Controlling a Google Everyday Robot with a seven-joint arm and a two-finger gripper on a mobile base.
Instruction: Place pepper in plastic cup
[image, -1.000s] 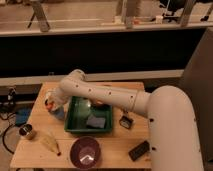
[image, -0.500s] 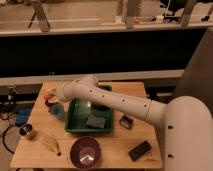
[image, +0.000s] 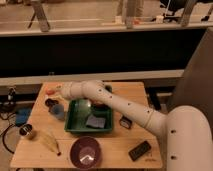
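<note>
The pepper (image: 50, 91) is a small orange-red thing at the far left of the wooden table (image: 127, 95). My gripper (image: 56, 95) is at the end of the white arm, right beside the pepper on its right side. The plastic cup (image: 58, 111) is light blue. It stands upright a little in front of the gripper, just left of the green tray. I cannot tell whether the gripper touches the pepper.
A dark red round dish (image: 50, 102) sits between pepper and cup. A green tray (image: 75, 122) holds a blue-grey pad (image: 95, 121). In front are a purple bowl (image: 86, 152), a pale yellow thing (image: 50, 142), a dark jar (image: 27, 131) and a black block (image: 139, 150).
The arm has stretched out lower across the table and its white body has shifted right. The gripper has stayed at the far left by the pepper, moving only slightly back.
</note>
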